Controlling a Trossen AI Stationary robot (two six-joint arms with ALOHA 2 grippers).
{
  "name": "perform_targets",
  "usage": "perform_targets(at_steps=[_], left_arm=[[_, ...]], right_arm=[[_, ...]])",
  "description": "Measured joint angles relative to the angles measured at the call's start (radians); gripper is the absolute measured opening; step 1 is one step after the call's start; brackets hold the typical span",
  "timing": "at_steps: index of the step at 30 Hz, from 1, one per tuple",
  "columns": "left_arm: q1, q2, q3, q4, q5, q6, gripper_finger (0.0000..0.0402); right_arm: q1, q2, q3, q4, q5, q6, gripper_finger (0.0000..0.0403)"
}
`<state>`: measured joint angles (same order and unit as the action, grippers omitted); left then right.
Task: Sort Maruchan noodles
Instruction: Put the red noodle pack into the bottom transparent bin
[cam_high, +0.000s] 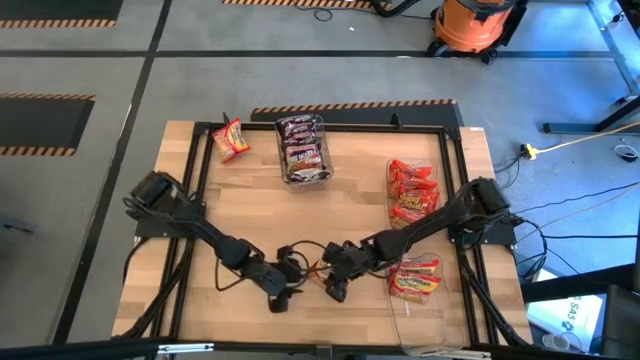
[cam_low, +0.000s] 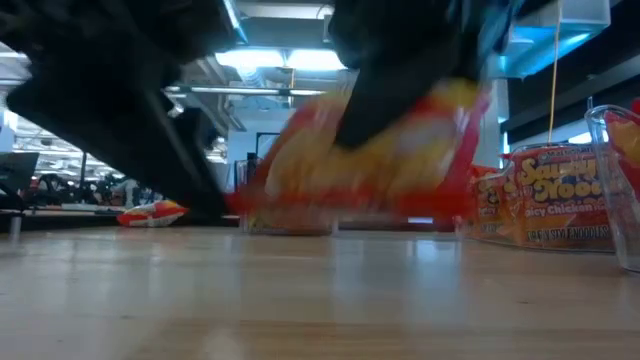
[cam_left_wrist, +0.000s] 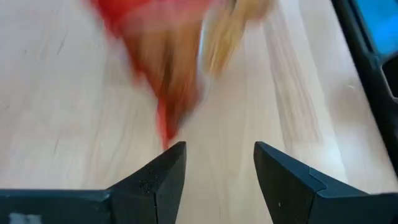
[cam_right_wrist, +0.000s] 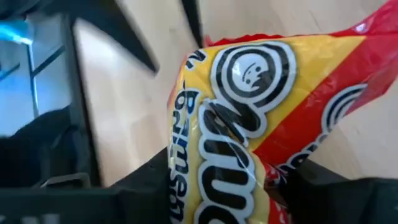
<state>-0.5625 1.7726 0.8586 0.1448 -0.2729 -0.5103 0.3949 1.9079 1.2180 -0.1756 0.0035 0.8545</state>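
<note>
From above, both tools meet low at the bench's (cam_high: 200, 300) near edge; the right tool (cam_right_wrist: 217, 186) pinches a yellow-and-red noodle packet (cam_right_wrist: 261, 112), shown clearly only by its wrist; the left tool (cam_left_wrist: 217, 174) gapes, empty.

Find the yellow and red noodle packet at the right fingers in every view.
High view: mostly hidden under the right gripper, low centre.
Low view: the packet, blurred, upper centre, above the table.
Left wrist view: blurred red-orange shape, probably it.
Right wrist view: fills the centre, between the fingers.
Shared landmark: the wooden table.
</note>
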Motion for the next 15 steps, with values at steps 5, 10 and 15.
perform_targets(at_steps=[5,10,15], left_arm=[[-0.016,-0.054,-0.001,-0.027,0.004,-0.002,0.0185],[-0.018,-0.060,0.000,-0.019,0.003,-0.004,0.0185],[-0.014,-0.060,0.000,-0.016,0.003,-0.011,0.0185]], right_arm=[[0.041,-0.113,0.000,-0.087,0.014,-0.073,0.0175],[0.122,-0.251,0.000,-0.241,0.075,-0.126,0.0153],[0.231,-0.357,0.000,-0.376,0.140,-0.109,0.0144]])
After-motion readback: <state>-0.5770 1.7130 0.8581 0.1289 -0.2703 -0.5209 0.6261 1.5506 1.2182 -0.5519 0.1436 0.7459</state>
